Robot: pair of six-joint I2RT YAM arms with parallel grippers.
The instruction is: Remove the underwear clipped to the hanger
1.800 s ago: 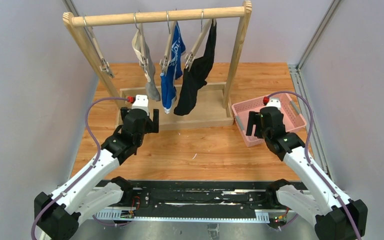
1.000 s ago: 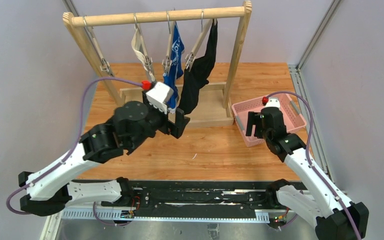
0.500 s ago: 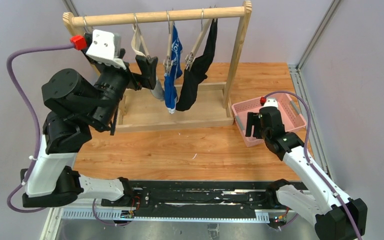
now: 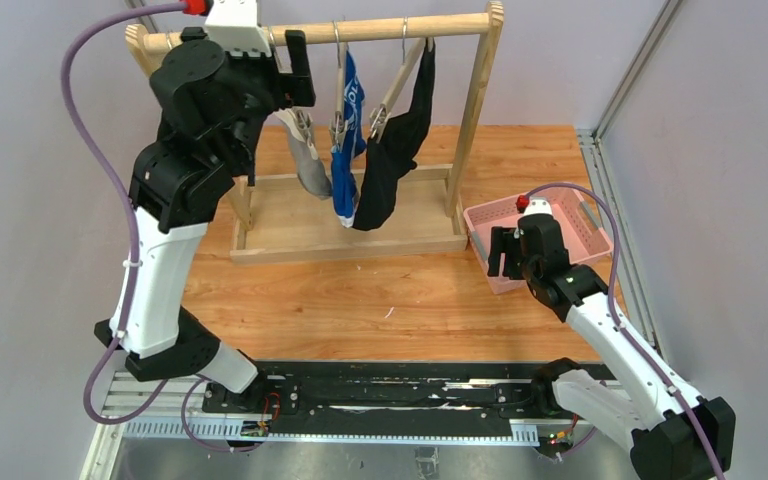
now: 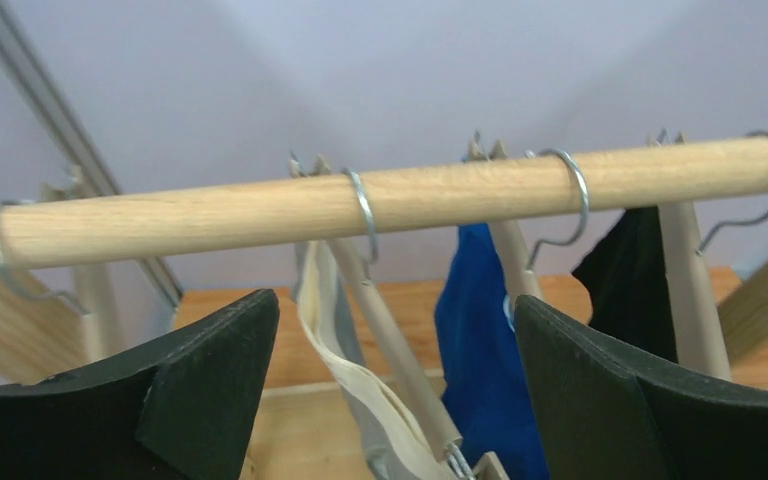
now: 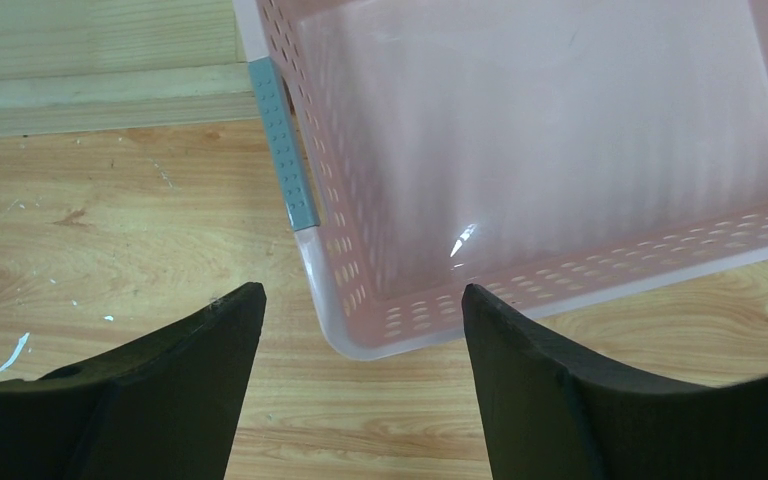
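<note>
Three pieces of underwear hang clipped to wooden hangers on the rack's rail (image 4: pixel 390 27): grey-beige (image 4: pixel 310 168), bright blue (image 4: pixel 344 180) and black (image 4: pixel 392 160). My left gripper (image 4: pixel 288 72) is raised to rail height, open and empty, just in front of the grey-beige one's hanger. In the left wrist view its jaws (image 5: pixel 395 300) stand wide either side of that hanger (image 5: pixel 392 345) and the grey-beige underwear (image 5: pixel 345 365), below the rail (image 5: pixel 260 205); the blue (image 5: pixel 475 350) and the black (image 5: pixel 630 290) hang to the right. My right gripper (image 4: pixel 505 250) is open and empty, low over the table.
A pink basket (image 4: pixel 600 238) sits on the table at the right; its near corner (image 6: pixel 305 262) lies between my right gripper's open jaws (image 6: pixel 362 290). The rack's wooden base tray (image 4: pixel 260 245) and uprights (image 4: pixel 472 110) stand at the back. Grey walls close both sides.
My left arm has swung up from table level to the rail, ending in front of the grey-beige underwear's hanger. The right arm has stayed put.
</note>
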